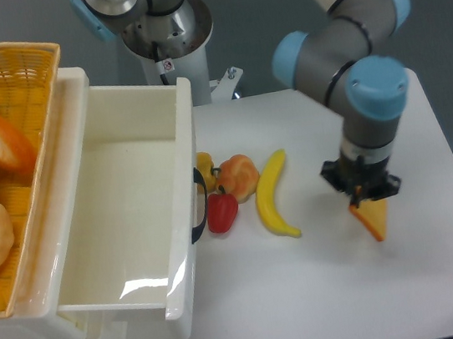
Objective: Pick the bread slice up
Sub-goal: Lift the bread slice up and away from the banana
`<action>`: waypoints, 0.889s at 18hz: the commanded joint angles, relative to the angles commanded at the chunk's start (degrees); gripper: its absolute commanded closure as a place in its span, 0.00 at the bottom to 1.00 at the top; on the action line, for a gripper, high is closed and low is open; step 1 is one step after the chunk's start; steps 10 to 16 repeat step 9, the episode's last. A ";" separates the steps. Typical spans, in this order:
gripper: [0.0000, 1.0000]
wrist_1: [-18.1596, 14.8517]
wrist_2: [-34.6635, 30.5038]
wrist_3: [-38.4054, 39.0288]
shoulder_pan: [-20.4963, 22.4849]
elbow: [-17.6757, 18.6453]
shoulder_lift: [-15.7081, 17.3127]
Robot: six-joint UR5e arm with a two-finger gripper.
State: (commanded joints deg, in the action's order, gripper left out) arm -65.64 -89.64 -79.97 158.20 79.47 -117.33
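My arm reaches down near the counter's (pixel 328 290) right edge, wrist vertical. End effector (pixel 364 197) closed on the bread slice (pixel 372 218), which hangs tilted below it; contact with counter unclear.

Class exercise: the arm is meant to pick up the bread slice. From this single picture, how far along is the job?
Done: the gripper has reached the bread slice and appears closed on its top edge. In hand: the slice hangs tilted below the gripper, apart from the banana. Left: whether it has cleared the table cannot be told, so a clear lift remains to confirm.
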 joint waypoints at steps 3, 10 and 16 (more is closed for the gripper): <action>1.00 -6.76 -0.01 -2.99 1.76 -4.48 0.09; 1.00 -8.72 -0.09 -7.31 3.43 -5.64 1.05; 1.00 -8.72 -0.09 -7.31 3.43 -5.64 1.05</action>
